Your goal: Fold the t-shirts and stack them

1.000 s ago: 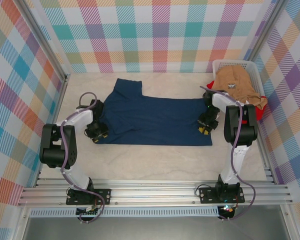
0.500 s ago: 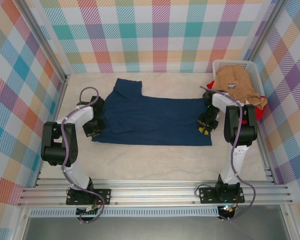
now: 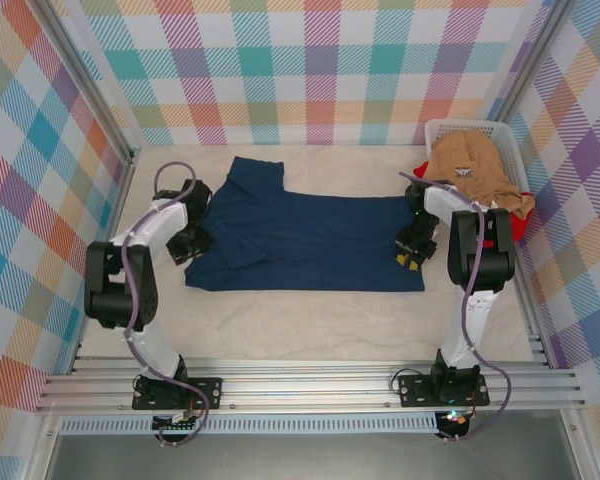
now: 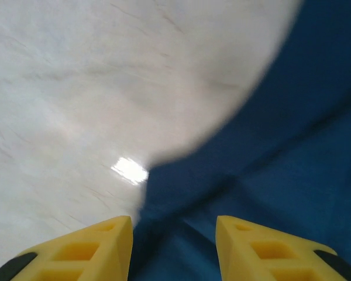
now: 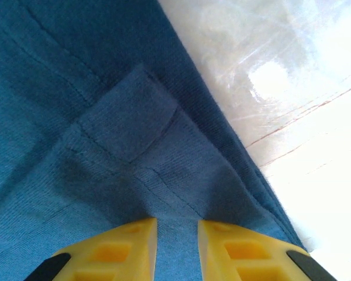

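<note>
Plainly, the navy t-shirt [image 3: 310,240] lies flat on the table [image 3: 310,325] between my two arms. It looks partly folded into a long band, with one sleeve poking toward the back wall.

My right claw [image 5: 176,225] hovers over its right-hand edge. The jaws stand nearly together and the cloth lies flat beneath the slit between them, so I judge I have no pinch of hem yet. My left claw [image 4: 173,225] is released at the shirt's left edge. Its jaws are apart, with blue cloth and bare table in front of them, and it holds nothing.

The tan t-shirt [image 3: 475,170] is heaped in the white basket [image 3: 440,128] at the far right, and the red t-shirt [image 3: 518,225] hangs out beside it.

This cloth will be light, limp and quick to sag or slip. I reckon the stitched hem and corners give the firmest bite, taken through every layer at once. Both claws should then lift level, so the fold does not slide apart.
</note>
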